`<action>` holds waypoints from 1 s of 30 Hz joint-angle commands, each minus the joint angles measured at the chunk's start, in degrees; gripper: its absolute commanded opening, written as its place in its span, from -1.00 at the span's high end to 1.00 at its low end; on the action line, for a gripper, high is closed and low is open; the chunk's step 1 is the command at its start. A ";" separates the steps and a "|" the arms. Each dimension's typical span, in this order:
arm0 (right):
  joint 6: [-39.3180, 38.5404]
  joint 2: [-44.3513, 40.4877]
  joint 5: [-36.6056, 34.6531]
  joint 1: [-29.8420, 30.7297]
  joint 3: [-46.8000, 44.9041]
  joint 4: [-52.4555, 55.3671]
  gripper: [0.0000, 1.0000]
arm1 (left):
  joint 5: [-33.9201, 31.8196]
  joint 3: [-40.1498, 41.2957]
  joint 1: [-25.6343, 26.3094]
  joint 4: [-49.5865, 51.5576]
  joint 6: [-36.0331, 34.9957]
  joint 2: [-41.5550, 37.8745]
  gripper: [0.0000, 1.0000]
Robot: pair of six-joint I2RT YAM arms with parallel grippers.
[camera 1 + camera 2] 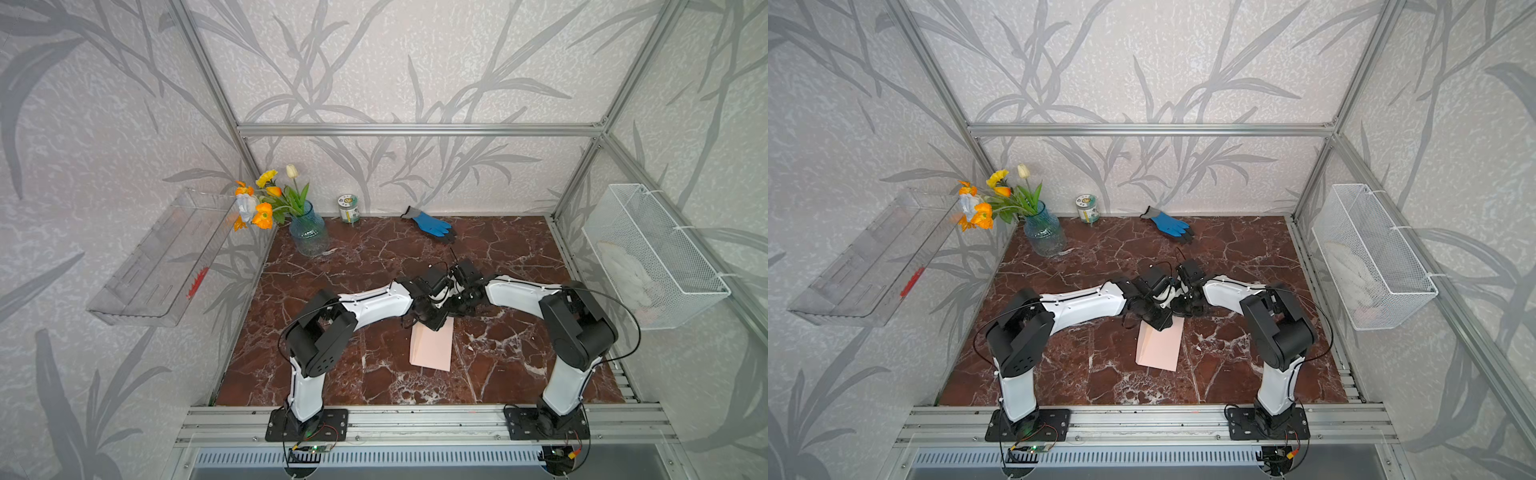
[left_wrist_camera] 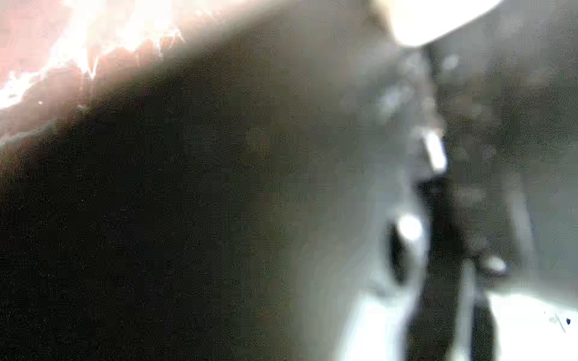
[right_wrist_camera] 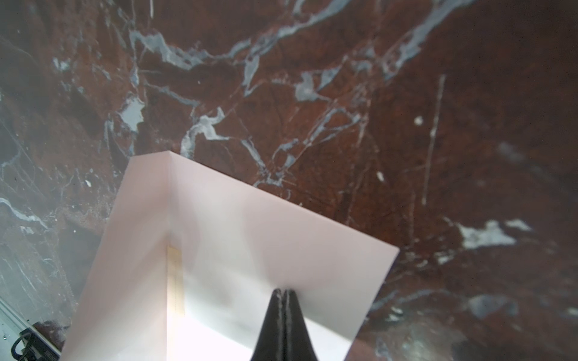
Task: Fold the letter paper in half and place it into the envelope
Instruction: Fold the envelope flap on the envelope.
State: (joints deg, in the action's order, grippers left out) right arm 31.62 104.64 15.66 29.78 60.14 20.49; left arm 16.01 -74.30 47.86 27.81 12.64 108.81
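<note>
Though the near edge of the counter [image 1: 332, 374] lies bare, the envelope [image 1: 432, 349] sits just beyond it, between the two arms, flat on the marble with its flap side turned toward the left arm. In the right wrist view a thin cream strip shows along the inner fold of the envelope [image 3: 250, 225]; I judge this to be the paper [image 3: 174, 281], already folded and lying inside or under the flap, though how deep it sits cannot be told.

At the envelope's far end both grippers meet. The right gripper [image 3: 284, 295] is clenched, its tips pressed together on the envelope's edge, probably to pin the envelope so it does not slide while the other arm works. The left gripper [image 1: 432, 320] hangs over the same end; its jaws are hidden by its own body in both top views, and its wrist view is a dark blur, so whether it grips anything I cannot tell. It seems placed to push the paper in or to tend the flap.

Farther back, well apart from the work, stand a vase [image 1: 308, 232] of flowers, a small jar [image 1: 348, 208] and a blue glove [image 1: 430, 224] against the wall.
</note>
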 commanded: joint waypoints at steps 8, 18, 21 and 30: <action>-1.74 -0.01 -0.72 -0.50 -0.79 3.51 1.00 | -2.73 12.86 -16.38 0.93 5.90 -19.62 0.55; 0.45 0.55 0.14 -0.50 -0.75 2.70 1.00 | 9.02 17.09 -14.60 -7.37 8.76 -8.49 1.00; 1.07 0.65 0.22 -0.51 -0.81 1.98 1.00 | 9.64 16.81 -14.22 -6.99 8.34 -7.78 1.00; 1.36 1.76 0.16 -0.51 -0.56 2.41 1.00 | 13.31 13.54 -13.02 -4.98 9.68 -9.06 1.00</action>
State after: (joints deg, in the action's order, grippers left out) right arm 32.58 104.66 16.47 29.41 60.25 21.08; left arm 27.14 -58.83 34.17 22.04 21.34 101.34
